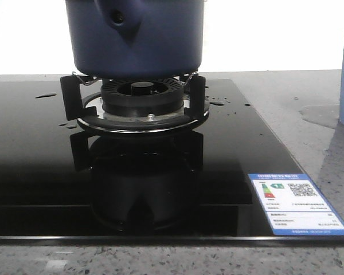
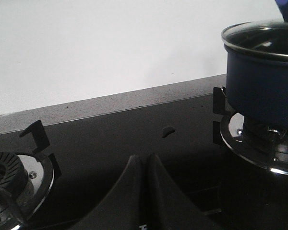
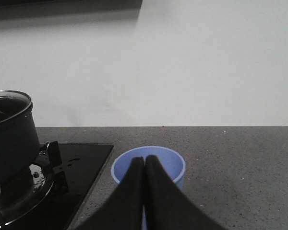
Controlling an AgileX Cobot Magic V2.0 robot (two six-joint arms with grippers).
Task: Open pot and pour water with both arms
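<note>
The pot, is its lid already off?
No, the pot on the burner carries a glass lid with a metal rim covering its top in the left wrist view.

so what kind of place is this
Likely a kitchen counter, perhaps a test setup: a black glass gas hob with a burner, a navy pot on its support, and a speckled grey countertop.

Pot (image 1: pixel 136 40) on burner stand (image 1: pixel 140 106) blocks the hob's right side. Pale blue cup (image 3: pixel 149 167) stands just beyond right claw (image 3: pixel 144 163). Open grey worktop (image 3: pixel 240 167) beside the cup.
</note>
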